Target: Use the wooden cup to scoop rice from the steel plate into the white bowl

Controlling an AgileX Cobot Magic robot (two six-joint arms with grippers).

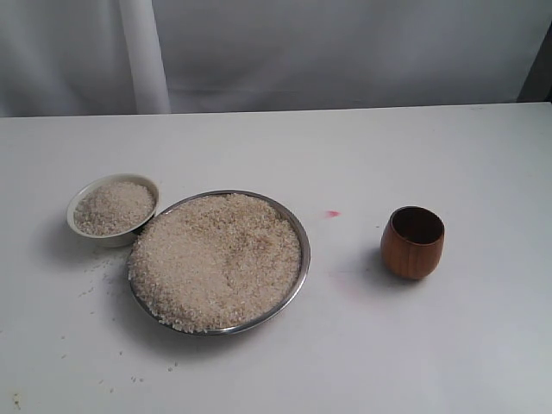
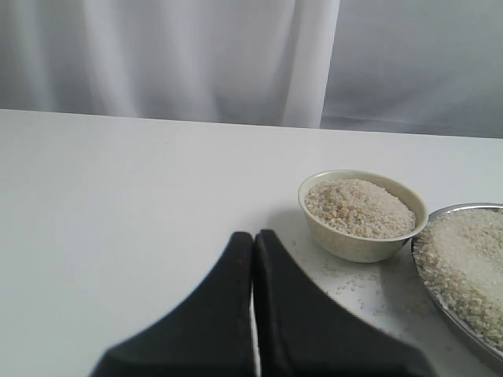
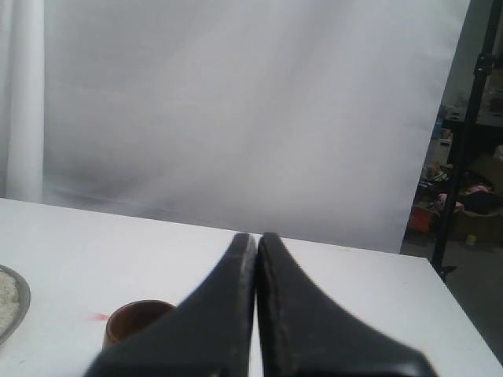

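1. Background and surface: a white cloth backdrop (image 1: 345,52) hangs behind a plain white surface (image 1: 431,345). A dark stand (image 3: 460,157) and assorted clutter show past the backdrop's edge in the right wrist view.
2. The steel plate (image 1: 305,250) sits left of centre on the surface, and the rice (image 1: 216,259) is heaped across nearly its full width.
3. The white bowl (image 1: 71,216) stands at 10 o'clock from the steel plate, just beside its rim; contact cannot be confirmed. It is filled with rice to about rim level.
4. The wooden cup (image 1: 413,246) stands upright at 3 o'clock from the steel plate, well apart from it. Its dark interior shows no grains.
5. A small pink mark (image 1: 332,213) lies on the surface between the plate and the cup, at about 2 o'clock from the plate.
6. Loose grains (image 1: 95,285) are scattered on the surface at 8 o'clock from the plate, below the bowl.
7. Left end effector (image 2: 253,236): clenched, fingers pressed together, grasping nothing, with the bowl and plate ahead of it.
8. Right end effector (image 3: 257,237): clenched, grasping nothing, with the wooden cup near it.
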